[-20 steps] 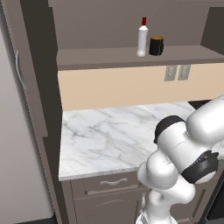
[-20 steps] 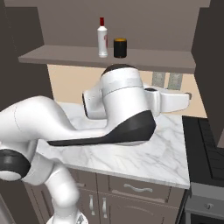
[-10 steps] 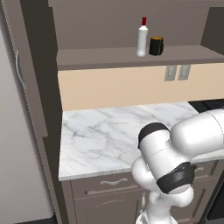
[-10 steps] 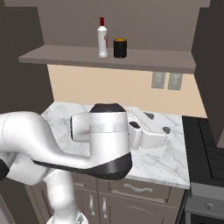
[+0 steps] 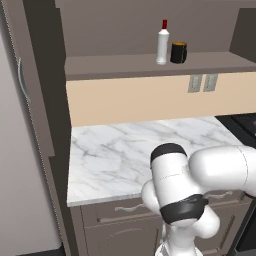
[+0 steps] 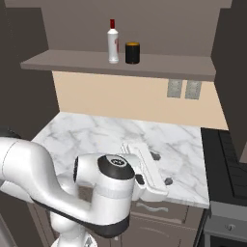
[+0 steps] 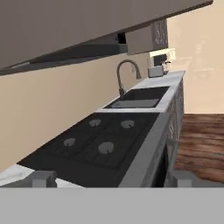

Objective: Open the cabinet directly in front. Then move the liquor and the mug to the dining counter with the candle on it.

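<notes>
The cabinet [image 5: 115, 25] in front stands open, with no doors. On its bottom shelf [image 6: 159, 63] the liquor [image 5: 162, 42], a white bottle with a red cap, stands upright just left of the black mug [image 5: 178, 52]. Both also show from the right side: liquor [image 6: 113, 44], mug [image 6: 132, 52]. My gripper [image 6: 161, 168] hangs low over the front of the marble worktop, far below the shelf, pointing right. In the hand view its fingertips [image 7: 43, 178] stand wide apart, so the gripper [image 7: 112, 179] is open and holds nothing. The dining counter and the candle are out of view.
The marble worktop [image 5: 115, 150] with a beige backsplash lies under the shelf, with drawers [image 5: 125, 210] below. To its right is a black stove [image 7: 96, 140], then a sink with a curved faucet [image 7: 127, 76]. Two wall outlets [image 5: 202, 82] sit beneath the shelf.
The arm has folded down and swung, and the hand has dropped from above the worktop to its front edge, still pointing right. Bottle and mug have not moved. The gripper stays open.
</notes>
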Available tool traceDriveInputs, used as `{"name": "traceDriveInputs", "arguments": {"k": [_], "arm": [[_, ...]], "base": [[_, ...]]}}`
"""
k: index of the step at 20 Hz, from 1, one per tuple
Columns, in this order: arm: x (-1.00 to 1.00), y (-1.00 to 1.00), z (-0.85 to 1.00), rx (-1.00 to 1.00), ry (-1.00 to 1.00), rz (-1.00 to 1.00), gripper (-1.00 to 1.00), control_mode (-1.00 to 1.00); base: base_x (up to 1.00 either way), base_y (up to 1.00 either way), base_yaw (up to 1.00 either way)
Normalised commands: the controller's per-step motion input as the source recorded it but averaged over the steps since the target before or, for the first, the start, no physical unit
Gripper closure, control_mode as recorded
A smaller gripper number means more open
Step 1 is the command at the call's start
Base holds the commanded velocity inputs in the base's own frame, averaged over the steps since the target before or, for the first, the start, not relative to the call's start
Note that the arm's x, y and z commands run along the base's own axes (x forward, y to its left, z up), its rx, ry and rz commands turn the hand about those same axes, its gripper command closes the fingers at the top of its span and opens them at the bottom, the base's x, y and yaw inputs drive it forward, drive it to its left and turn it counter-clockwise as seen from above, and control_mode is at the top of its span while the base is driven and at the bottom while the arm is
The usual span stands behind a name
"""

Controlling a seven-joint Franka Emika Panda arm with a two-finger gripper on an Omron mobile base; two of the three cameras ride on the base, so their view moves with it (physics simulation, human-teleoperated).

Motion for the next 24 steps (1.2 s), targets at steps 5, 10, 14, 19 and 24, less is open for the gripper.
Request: {"name": "traceDriveInputs", "arguments": {"k": [5,10,14,19,24], "arm": [[0.22,0.37,0.3,0.56,-0.33,-0.22,-1.0,-1.0],[0.28,0.32,0.47,0.42,-0.39,-0.29,-1.0,-1.0],[0.25,0.28,0.63,0.09,-0.2,-0.3,-1.0,-1.0],[0.02,0.17,0.66,0.0,-0.01,-0.42,-1.0,-1.0],[-0.01,0.02,0.36,-0.03,0.0,-0.69,-1.0,-1.0]], "base": [[0.0,0.0,0.0],[0.0,0.0,0.0],[0.0,0.0,0.0],[0.0,0.0,0.0],[0.0,0.0,0.0]]}}
